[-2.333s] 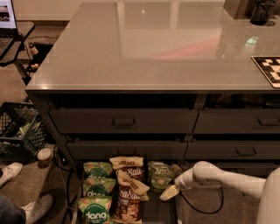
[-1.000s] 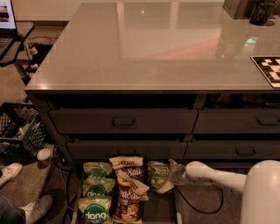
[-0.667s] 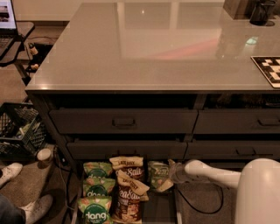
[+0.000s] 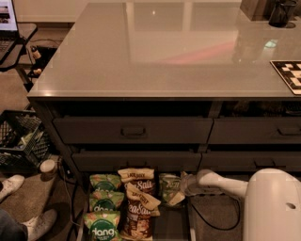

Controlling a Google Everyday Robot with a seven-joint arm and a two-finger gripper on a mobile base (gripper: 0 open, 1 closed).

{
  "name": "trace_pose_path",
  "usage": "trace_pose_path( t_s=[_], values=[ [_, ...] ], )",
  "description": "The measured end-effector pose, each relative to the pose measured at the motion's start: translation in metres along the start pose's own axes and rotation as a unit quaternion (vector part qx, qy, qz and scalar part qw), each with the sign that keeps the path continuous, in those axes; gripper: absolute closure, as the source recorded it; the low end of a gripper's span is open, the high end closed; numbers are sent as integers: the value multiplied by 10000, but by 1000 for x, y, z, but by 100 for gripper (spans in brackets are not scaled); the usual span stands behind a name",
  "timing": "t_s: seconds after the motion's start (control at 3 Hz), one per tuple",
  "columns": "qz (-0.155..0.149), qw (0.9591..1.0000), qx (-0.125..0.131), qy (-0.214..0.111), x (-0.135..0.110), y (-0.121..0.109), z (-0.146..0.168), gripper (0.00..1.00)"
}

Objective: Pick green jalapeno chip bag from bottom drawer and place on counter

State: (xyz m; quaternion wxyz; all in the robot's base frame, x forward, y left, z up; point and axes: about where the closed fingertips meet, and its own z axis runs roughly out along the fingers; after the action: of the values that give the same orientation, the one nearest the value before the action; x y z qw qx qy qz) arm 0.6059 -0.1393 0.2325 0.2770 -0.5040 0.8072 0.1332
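The green jalapeno chip bag [image 4: 168, 187] stands at the back right of the open bottom drawer [image 4: 170, 227], to the right of the other bags. My gripper [image 4: 181, 190] reaches in from the right at the end of the white arm [image 4: 221, 184] and sits right against the bag's right side, low in the drawer. The gripper hides the bag's right edge. The glossy grey counter [image 4: 164, 52] spreads above the dark drawer cabinet.
Brighter green "dang" bags [image 4: 103, 203] and brown-and-cream Sea Salt bags [image 4: 138, 207] fill the drawer's left and middle. A black crate [image 4: 19, 141] and a person's shoes [image 4: 40, 221] are on the floor at left. A checkered board [image 4: 288, 75] and a dark cup [image 4: 282, 12] are on the counter's right.
My arm has swung left from beside the drawer's right rail, and the gripper now sits against the green jalapeno chip bag. The bags have not visibly moved.
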Motion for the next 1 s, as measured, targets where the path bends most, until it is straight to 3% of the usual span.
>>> trace_pose_path(
  t_s=[0.33, 1.0],
  values=[
    [0, 10000, -3, 1, 0, 0, 0, 18],
    [0, 10000, -3, 1, 0, 0, 0, 64]
  ],
)
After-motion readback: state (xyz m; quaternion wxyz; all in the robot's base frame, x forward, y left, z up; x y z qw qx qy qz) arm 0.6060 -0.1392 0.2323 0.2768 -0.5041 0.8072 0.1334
